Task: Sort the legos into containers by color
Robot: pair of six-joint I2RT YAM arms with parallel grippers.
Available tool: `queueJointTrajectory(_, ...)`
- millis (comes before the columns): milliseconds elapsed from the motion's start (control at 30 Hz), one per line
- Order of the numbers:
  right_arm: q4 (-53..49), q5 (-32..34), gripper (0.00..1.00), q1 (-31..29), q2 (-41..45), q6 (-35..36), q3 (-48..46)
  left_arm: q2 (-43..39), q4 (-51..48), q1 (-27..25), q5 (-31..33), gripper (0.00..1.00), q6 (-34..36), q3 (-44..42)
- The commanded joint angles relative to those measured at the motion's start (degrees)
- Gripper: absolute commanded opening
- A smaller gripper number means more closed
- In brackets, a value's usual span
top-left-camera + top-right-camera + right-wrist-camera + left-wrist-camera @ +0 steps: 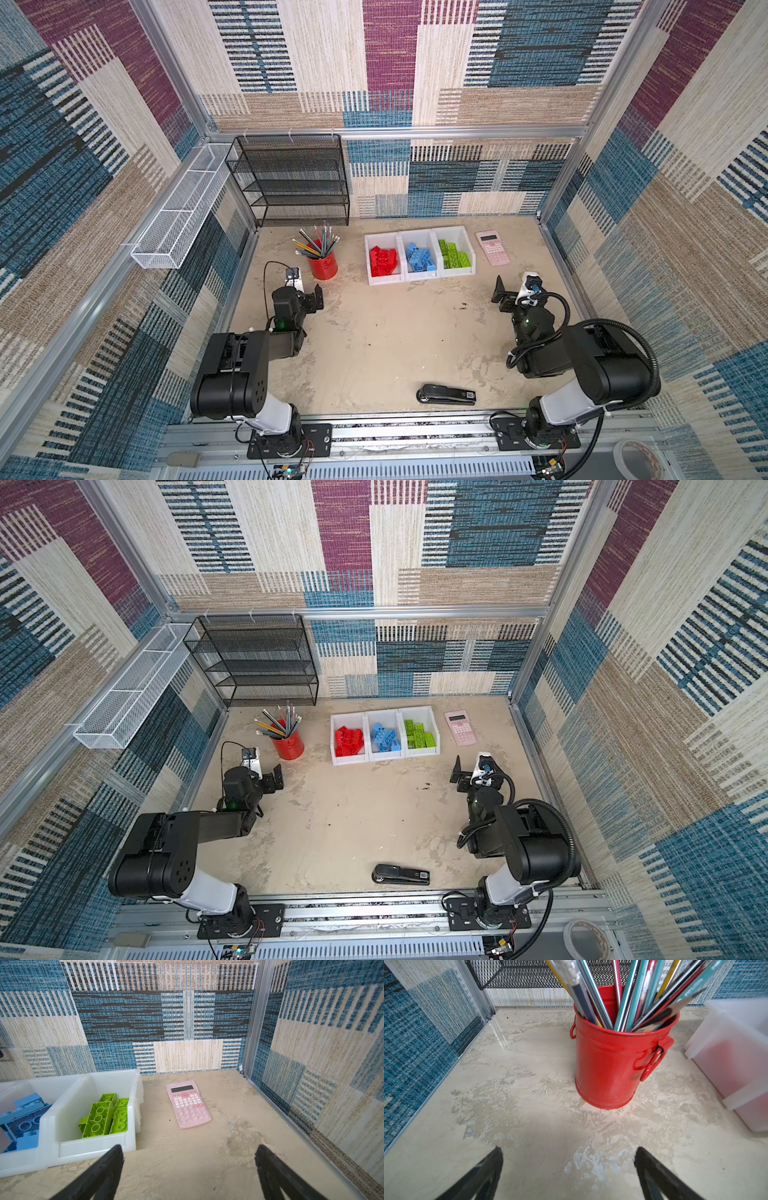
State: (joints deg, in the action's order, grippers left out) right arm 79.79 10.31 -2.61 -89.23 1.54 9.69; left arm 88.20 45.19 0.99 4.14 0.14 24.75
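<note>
In both top views three joined white containers (pixel 420 276) (pixel 386 756) stand in a row at the back of the table. Red legos (pixel 383 259) fill the left one, blue legos (pixel 420 257) the middle one, lime green legos (pixel 455 254) the right one. I see no loose lego on the table. My left gripper (pixel 305 293) (pixel 569 1150) hangs open and empty in front of the red pencil cup. My right gripper (pixel 513 293) (pixel 189 1147) is open and empty, just right of the green legos' container (pixel 91 1147). The right wrist view shows green legos (pixel 99 1115) and blue legos (pixel 22 1115) inside.
A red pencil cup (pixel 323 262) (pixel 608 1064) stands left of the containers, a pink calculator (pixel 492 248) (pixel 188 1104) to their right. A black stapler (pixel 446 394) lies near the front edge. A black mesh shelf (pixel 291 178) and white wire tray (pixel 178 208) line the back left.
</note>
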Motion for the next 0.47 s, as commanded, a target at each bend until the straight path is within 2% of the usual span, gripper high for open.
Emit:
queueJointTrajectory(0, 1.59, 0.29, 1.00, -0.11, 0.10, -0.13, -0.12, -0.13, 0.65, -0.03, -0.45, 0.99, -0.14, 0.16)
queueJointTrajectory(433, 1.43, -0.83, 1.00, -0.29, 0.03, 0.30, -0.03, -0.14, 0.70, -0.07, -0.54, 0.99, -0.14, 0.16)
